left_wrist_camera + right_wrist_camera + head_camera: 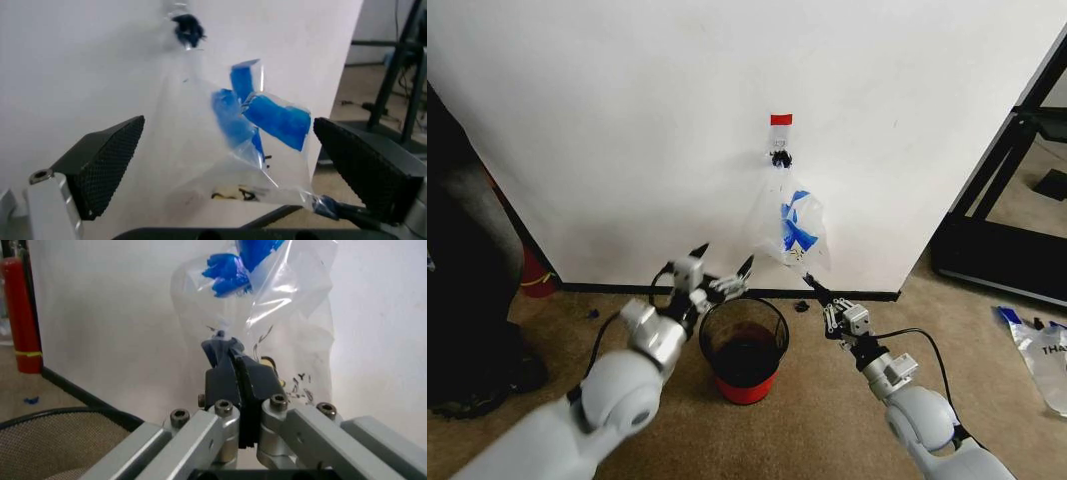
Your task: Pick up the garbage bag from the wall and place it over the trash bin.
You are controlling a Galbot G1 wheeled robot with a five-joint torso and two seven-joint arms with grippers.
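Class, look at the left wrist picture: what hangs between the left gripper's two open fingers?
In the left wrist view, the garbage bag hangs from the black hook on the wall, framed between the left gripper fingers; the right gripper pinches its lower corner.

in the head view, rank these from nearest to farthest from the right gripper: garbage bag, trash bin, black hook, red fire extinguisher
1. garbage bag: the right gripper is shut on its lower corner.
2. trash bin: on the carpet just to the gripper's left, below the left gripper.
3. black hook: up on the wall, holding the bag's top.
4. red fire extinguisher: far left, by the baseboard.
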